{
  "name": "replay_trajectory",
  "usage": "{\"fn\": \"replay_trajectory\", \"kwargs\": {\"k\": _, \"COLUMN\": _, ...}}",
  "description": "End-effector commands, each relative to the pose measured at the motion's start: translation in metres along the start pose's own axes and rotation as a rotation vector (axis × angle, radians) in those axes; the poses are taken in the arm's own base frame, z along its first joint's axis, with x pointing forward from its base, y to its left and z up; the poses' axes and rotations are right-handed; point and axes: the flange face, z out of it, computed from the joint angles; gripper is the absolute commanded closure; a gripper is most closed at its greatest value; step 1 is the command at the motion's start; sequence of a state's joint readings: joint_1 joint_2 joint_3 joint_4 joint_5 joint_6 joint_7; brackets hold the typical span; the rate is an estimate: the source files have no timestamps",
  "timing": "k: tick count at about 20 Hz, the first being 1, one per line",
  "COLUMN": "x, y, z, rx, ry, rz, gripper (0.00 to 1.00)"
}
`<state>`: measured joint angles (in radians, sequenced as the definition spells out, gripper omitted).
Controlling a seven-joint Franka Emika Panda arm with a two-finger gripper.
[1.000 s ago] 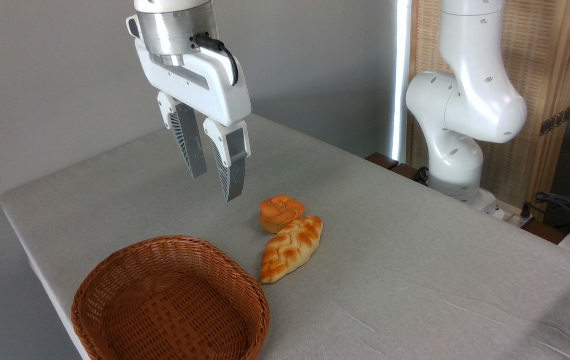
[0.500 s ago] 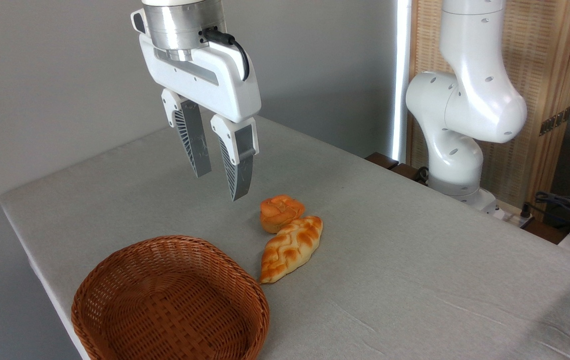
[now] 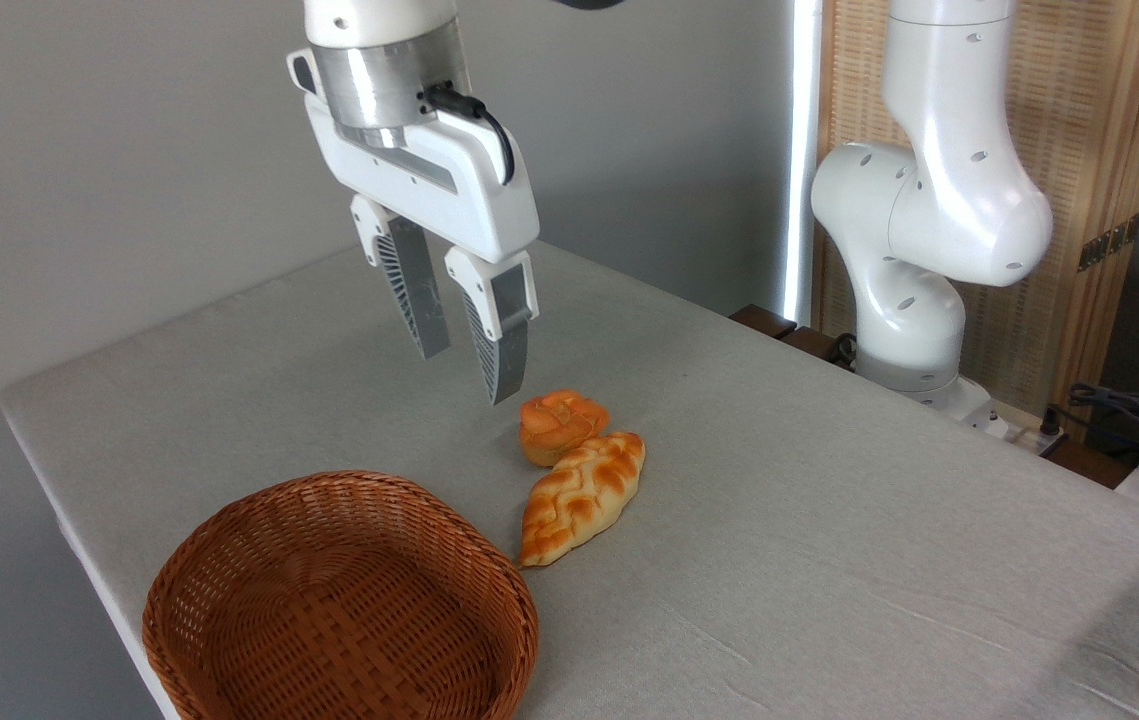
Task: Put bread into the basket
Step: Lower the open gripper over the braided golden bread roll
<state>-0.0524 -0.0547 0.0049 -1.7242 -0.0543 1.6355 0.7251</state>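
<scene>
The bread [image 3: 581, 496], a braided golden-orange loaf with pale creases, lies on the grey table with its pointed end toward the basket. The round brown wicker basket [image 3: 339, 603] sits at the front left, holding nothing, its rim just left of the loaf's tip. My gripper [image 3: 469, 375] hangs open in the air above the table, up and to the left of the loaf, fingers pointing down with nothing between them.
A small round orange bun [image 3: 560, 424] rests against the loaf's far end, just right of my fingertips. The arm's white base [image 3: 919, 260] stands at the table's right rear edge. The table's left edge [image 3: 79, 540] runs close beside the basket.
My gripper has shifted to the right, closer to the bun and loaf, staying open. The bread, bun and basket have not moved.
</scene>
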Motion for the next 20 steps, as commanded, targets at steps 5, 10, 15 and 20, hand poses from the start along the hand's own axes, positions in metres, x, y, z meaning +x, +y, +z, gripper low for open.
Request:
{"fn": "replay_trajectory", "kwargs": {"k": 5, "x": -0.034, "y": 0.071, "z": 0.057, "rx": 0.022, "ry": 0.033, "rz": 0.136, "gripper": 0.0}}
{"fn": "replay_trajectory", "kwargs": {"k": 10, "x": -0.046, "y": 0.077, "z": 0.075, "rx": 0.004, "ry": 0.01, "rz": 0.123, "gripper": 0.0}}
{"fn": "replay_trajectory", "kwargs": {"k": 15, "x": -0.054, "y": 0.064, "z": 0.109, "rx": 0.001, "ry": 0.019, "rz": -0.106, "gripper": 0.0}}
{"fn": "replay_trajectory", "kwargs": {"k": 20, "x": -0.062, "y": 0.056, "z": 0.141, "rx": 0.007, "ry": 0.041, "rz": -0.289, "gripper": 0.0}}
